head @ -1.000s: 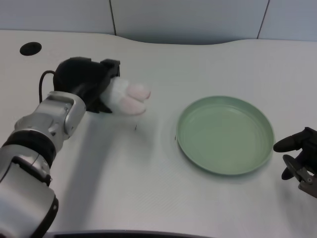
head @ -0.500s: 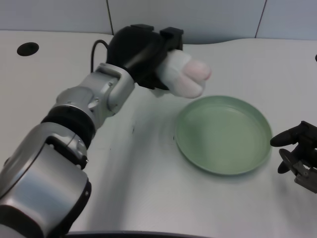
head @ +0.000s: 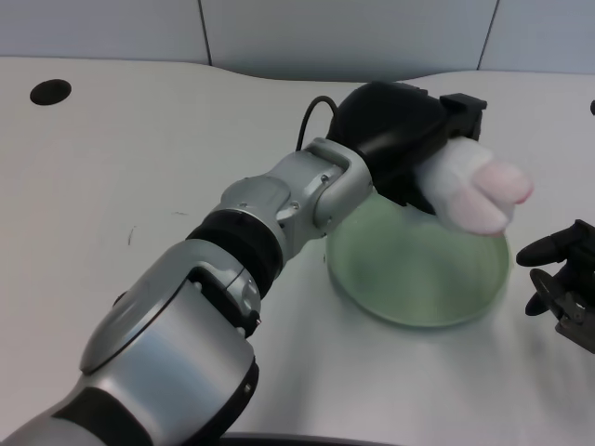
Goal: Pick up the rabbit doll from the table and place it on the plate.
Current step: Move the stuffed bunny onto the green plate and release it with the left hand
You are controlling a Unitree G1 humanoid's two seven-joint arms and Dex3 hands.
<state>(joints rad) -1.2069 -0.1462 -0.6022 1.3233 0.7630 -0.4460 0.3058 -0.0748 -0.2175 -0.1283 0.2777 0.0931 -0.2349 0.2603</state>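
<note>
Your left arm reaches from the 7 o'clock corner of the view diagonally up toward 2 o'clock, its silver forearm crossing the table and passing over the far-left part of the green plate (head: pixel 418 293). At its end the left hand (head: pixel 400 139) sits above the plate's far side, back of the hand turned up toward the camera, fingers wrapped down around the rabbit doll (head: pixel 474 190). The hand is clamped on the doll: the white body comes out of the black fingers and its pink-tipped end points toward 4 o'clock, tilted slightly downward.

You can see the doll is held up in the air, clear of the table, hanging over the plate's rim at about the plate's 1 o'clock edge. Whether any part of it touches the plate you cannot tell from this angle, but it appears to be above it.

The plate lies flat on the white table (head: pixel 139 167), right of centre. A dark round hole (head: pixel 49 91) marks the table at 10 o'clock.
</note>
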